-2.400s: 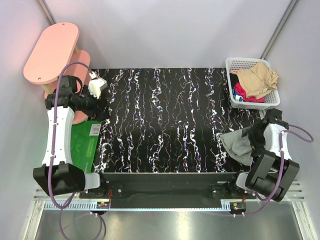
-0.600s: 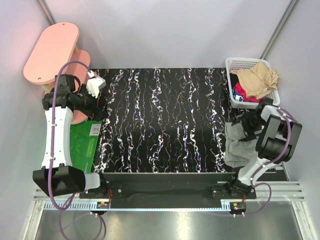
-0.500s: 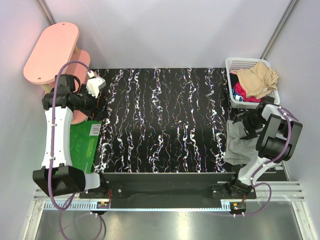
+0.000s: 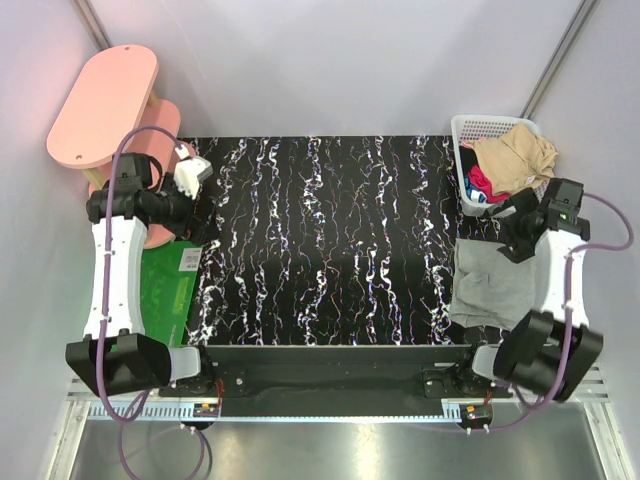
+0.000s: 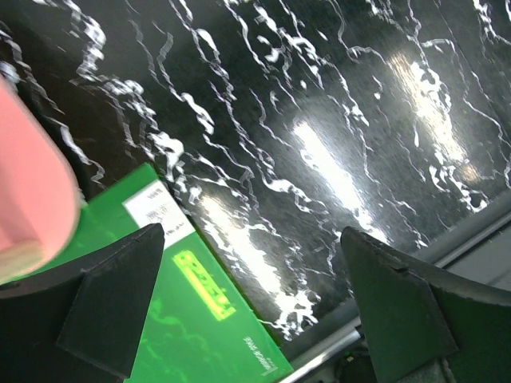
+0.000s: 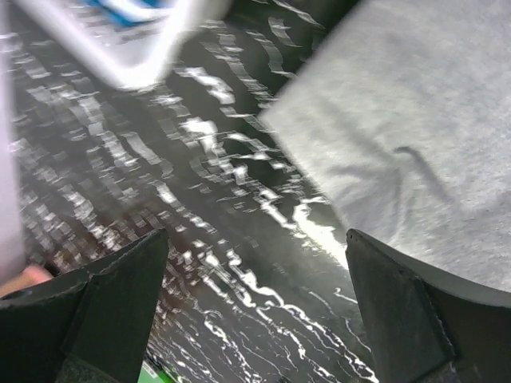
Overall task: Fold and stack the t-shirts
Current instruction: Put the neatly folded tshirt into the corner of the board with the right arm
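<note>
You are near the start. One grey t-shirt (image 4: 490,285) lies flat and folded on the table (image 4: 330,230), just on the near side of the basket (image 4: 462,125). A tan t-shirt (image 4: 515,160) and a red t-shirt (image 4: 480,185) sit heaped inside the basket. Nothing else is folded and there is no stack.

Your right gripper (image 6: 251,239) hovers between the basket and the grey shirt, jaws released and empty. Your left gripper (image 5: 251,231), far across the table from the basket, is spread wide too, holding nothing.
</note>
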Robot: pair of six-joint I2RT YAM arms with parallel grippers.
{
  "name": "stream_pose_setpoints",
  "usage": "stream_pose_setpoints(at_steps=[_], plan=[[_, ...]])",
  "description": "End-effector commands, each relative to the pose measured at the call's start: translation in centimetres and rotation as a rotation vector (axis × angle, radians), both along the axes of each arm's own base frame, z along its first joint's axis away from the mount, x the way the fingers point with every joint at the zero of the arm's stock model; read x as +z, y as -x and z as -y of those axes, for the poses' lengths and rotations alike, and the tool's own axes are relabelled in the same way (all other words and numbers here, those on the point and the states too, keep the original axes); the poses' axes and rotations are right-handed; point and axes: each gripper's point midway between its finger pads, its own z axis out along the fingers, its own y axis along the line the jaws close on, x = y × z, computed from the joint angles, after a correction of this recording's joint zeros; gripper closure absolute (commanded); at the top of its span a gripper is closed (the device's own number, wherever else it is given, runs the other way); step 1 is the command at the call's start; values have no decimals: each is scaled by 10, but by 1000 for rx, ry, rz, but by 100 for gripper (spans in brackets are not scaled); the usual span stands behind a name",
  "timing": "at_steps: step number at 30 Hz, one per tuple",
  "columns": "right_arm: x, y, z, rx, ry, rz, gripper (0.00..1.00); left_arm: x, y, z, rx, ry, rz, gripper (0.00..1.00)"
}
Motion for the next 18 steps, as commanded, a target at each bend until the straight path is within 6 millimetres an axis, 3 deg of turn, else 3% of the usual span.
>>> stream_pose_setpoints(at_steps=[1, 2, 4, 6, 7, 9, 10, 11, 18], plan=[[69, -2, -28, 162, 45, 239, 0, -6, 15, 8, -7, 44, -2, 1], [92, 0, -62, 282, -11, 354, 0, -12, 19, 9, -7, 47, -7, 1], [130, -8, -98, 441, -17, 559, 0, -13, 20, 11, 4, 58, -4, 1], [145, -2, -141, 608, 38, 636, 1, -14, 21, 13, 18, 79, 0, 1], [152, -5, -142, 609, 107, 631, 0, -12, 17, 14, 26, 85, 19, 1], [135, -12, -158, 688, 177, 532, 0, -15, 15, 13, 60, 95, 14, 1], [125, -10, -160, 700, 187, 467, 0, -15, 9, 10, 76, 92, 30, 1], [120, -21, -154, 671, 227, 422, 0, -20, 7, 6, 100, 78, 23, 1], [105, -41, -171, 686, 314, 312, 0, -23, -11, -7, 208, -1, 70, 1]])
